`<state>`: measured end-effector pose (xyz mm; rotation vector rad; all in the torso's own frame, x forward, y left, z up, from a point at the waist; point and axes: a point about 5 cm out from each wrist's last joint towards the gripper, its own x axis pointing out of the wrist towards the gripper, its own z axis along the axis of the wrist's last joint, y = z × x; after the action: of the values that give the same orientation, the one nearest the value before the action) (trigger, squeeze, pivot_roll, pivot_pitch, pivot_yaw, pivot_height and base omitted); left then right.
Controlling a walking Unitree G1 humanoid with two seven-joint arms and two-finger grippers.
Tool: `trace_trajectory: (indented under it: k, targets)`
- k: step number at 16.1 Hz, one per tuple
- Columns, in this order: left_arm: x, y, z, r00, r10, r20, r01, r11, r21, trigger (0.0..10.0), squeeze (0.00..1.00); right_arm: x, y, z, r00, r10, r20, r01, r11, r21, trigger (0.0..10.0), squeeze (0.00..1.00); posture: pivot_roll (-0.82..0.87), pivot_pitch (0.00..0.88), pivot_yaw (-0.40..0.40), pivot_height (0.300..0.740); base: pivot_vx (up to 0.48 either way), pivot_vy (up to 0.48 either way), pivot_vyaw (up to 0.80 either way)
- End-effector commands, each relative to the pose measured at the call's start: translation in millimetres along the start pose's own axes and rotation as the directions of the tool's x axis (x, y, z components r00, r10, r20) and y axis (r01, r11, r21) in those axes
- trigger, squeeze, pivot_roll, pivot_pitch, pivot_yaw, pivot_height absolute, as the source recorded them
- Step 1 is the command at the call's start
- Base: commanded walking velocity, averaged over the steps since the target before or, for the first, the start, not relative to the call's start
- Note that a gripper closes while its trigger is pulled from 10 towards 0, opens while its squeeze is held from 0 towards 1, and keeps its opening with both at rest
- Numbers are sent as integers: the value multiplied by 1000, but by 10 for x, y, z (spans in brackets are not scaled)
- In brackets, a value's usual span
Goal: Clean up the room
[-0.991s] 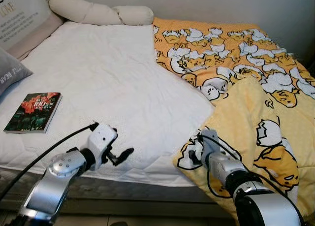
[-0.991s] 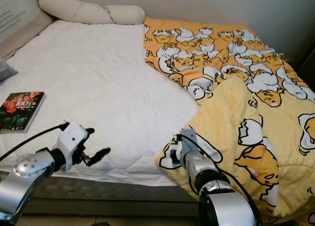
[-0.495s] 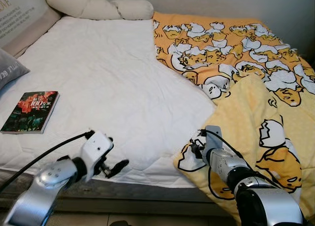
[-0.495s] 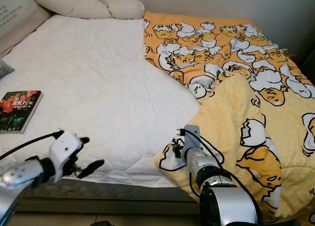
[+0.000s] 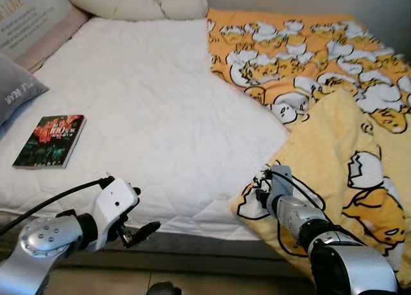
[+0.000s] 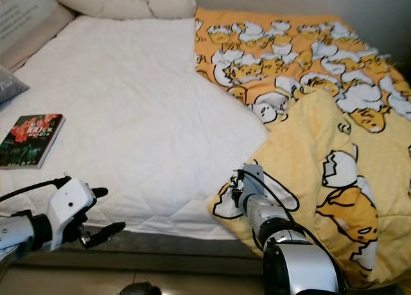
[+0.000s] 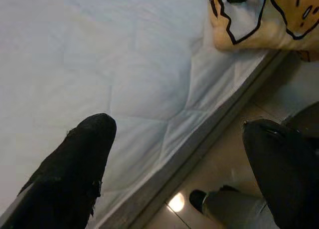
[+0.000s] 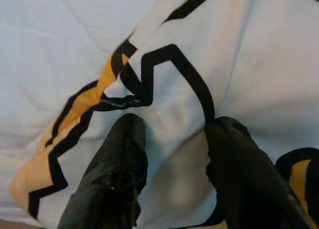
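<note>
A yellow and orange cartoon-print blanket (image 5: 334, 70) lies crumpled over the right half of the bed, one corner folded near the front edge. My right gripper (image 5: 260, 193) is at that corner, and in the right wrist view its fingers (image 8: 124, 154) are parted over the blanket (image 8: 169, 114). My left gripper (image 5: 142, 211) hangs open at the front edge of the white mattress (image 5: 148, 102), its fingers (image 7: 84, 154) wide apart with nothing between them. A dark book (image 5: 50, 141) lies on the mattress at the left.
A grey pillow (image 5: 16, 92) and a printed cushion (image 5: 26, 12) rest at the bed's left side. A long cream bolster (image 5: 135, 4) lies along the head end. Tiled floor (image 5: 205, 283) runs below the bed frame (image 7: 199, 154).
The camera has shifted a little. My left gripper has moved slightly at the mattress's front edge. My right gripper stays on the blanket corner.
</note>
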<state>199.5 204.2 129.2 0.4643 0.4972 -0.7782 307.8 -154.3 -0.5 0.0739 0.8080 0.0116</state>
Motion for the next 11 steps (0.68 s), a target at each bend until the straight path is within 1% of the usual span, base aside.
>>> trace_trajectory:
  k: [1,4,5,8,9,11]
  targets:
    - [-48,-6,16,1000,-3,-10,3,1000,7,10000,384,1,-24,-94,1000,-3,-26,3,1000,-12,588,0,309,136,12,740,0,0,0]
    - [-82,-38,17,1000,-10,-20,10,1000,2,10000,384,-1,-46,-139,999,-15,-37,15,1000,-13,353,0,310,148,13,740,0,0,0]
    - [-84,-53,13,1000,-11,-22,11,1000,-4,10000,384,-1,-55,-155,999,-17,-40,17,1000,-8,0,0,307,144,11,740,0,0,0]
    - [-67,-57,34,1000,-7,-12,7,1000,-15,10000,384,-2,-59,-128,1000,-8,-30,8,1000,1,0,0,299,129,5,740,0,0,0]
    - [-42,-51,23,1000,-4,-10,4,1000,-20,10000,384,-2,-50,-104,1000,7,-19,-7,1000,3,0,0,273,100,11,740,0,0,0]
    - [-3,-56,30,1000,-4,0,4,1000,-26,10000,384,-4,-55,-89,999,34,-5,-34,999,-16,0,0,243,72,23,740,0,0,0]
